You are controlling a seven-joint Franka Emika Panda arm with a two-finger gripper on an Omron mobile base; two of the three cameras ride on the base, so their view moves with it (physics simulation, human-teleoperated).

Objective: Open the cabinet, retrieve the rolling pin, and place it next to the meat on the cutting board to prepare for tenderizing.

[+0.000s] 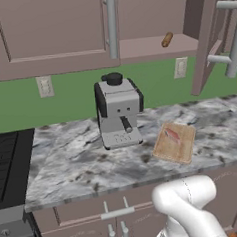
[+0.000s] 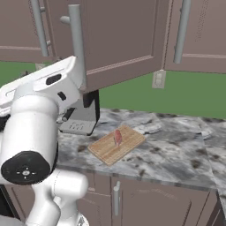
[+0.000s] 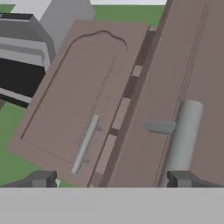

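The rolling pin [image 1: 167, 39], a short tan-brown wooden cylinder, lies on the shelf of the open cabinet [image 1: 155, 46], above the cutting board [image 1: 175, 142] and meat [image 1: 172, 135] on the counter. It looks light, stiff and liable to roll, so a grasp across its middle seems safest. The gripper [image 3: 111, 179] stands wide apart and empty, by a door handle [image 3: 183, 135].

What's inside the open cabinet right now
On the cabinet shelf lies the rolling pin, alone in the exposed part. The closed left door hides the rest of the interior.
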